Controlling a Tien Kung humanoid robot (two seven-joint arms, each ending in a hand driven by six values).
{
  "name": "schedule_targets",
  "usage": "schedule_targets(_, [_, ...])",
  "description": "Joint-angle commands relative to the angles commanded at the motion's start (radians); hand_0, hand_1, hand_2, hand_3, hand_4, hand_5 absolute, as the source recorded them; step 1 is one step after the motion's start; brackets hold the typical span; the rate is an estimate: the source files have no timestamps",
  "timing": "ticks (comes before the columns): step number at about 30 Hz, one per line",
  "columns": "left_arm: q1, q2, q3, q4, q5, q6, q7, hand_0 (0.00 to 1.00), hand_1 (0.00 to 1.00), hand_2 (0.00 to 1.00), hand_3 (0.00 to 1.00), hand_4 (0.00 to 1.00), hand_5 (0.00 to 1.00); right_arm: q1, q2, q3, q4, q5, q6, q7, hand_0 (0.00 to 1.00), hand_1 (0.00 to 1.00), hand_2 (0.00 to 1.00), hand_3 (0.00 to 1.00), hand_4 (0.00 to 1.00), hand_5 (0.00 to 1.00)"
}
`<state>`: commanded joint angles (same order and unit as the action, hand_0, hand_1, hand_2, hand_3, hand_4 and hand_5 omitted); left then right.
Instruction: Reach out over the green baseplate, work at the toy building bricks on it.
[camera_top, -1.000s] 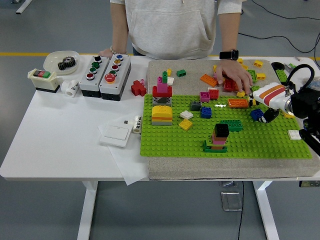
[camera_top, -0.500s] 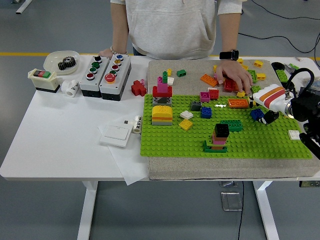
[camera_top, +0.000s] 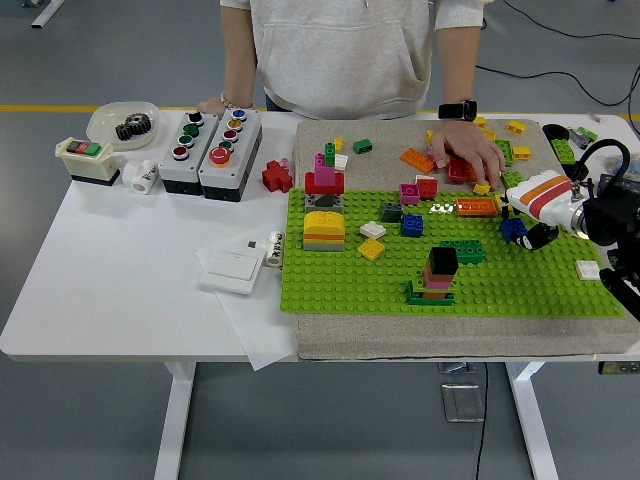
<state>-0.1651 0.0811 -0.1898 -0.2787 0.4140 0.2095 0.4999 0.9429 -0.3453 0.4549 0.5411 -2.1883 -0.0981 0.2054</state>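
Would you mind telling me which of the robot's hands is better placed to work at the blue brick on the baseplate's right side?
The right hand: it already reaches over the green baseplate beside the blue brick. No left arm is in view.

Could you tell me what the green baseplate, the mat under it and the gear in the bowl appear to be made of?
The green baseplate looks like rigid moulded plastic: an even bright colour and a regular grid of studs. The mat beneath it seems to be grey-beige felt or woven fabric, matte with a soft, slightly rough edge. The gear looks like dark metal, though it is too small to rule out dark plastic.
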Motion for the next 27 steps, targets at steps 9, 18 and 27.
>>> schedule_targets(9, [-0.002,0.000,-0.001,0.000,0.001,-0.002,0.001,0.449,0.574,0.682,0.826,0.884,0.913,-0.003,-0.001,-0.002,-0.002,0.009,-0.007,0.005,0.316,0.479,0.535,0.516,0.676,0.277])
schedule_targets(18, [-0.003,0.000,0.000,0.001,-0.002,-0.004,0.000,0.451,0.574,0.682,0.825,0.882,0.914,-0.003,-0.003,0.002,0.000,0.029,-0.016,0.013,0.287,0.460,0.527,0.511,0.669,0.270])
schedule_targets(27, [-0.001,0.000,0.000,0.002,-0.004,-0.007,0.001,0.447,0.573,0.681,0.825,0.877,0.912,-0.005,-0.004,0.003,0.002,0.056,-0.006,0.021,0.269,0.435,0.502,0.496,0.637,0.309])
